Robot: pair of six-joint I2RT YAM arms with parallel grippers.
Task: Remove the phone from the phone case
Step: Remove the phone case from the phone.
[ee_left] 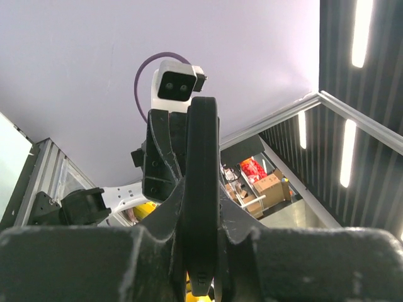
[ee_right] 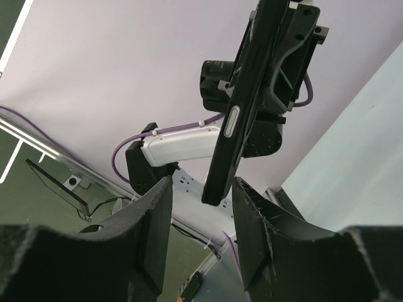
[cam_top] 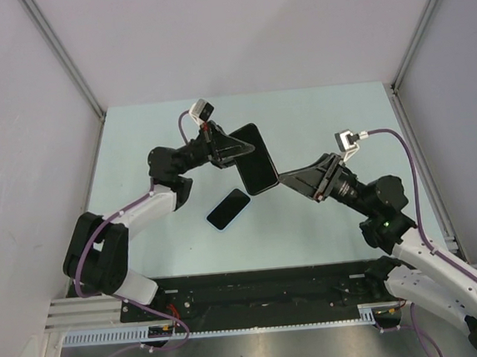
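holding phone case (cam_top: 255, 159) in left gripper (cam_top: 237, 148), right gripper (cam_top: 286, 179) parted around its corner, phone (cam_top: 229, 209) on table (cam_top: 325, 121) only from above

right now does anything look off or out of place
Nothing spilled or broken. The only odd bit: the left hand holds a black slab on edge in the air, the right hand open at its free end, while a blue-rimmed phone lies flat on the table.
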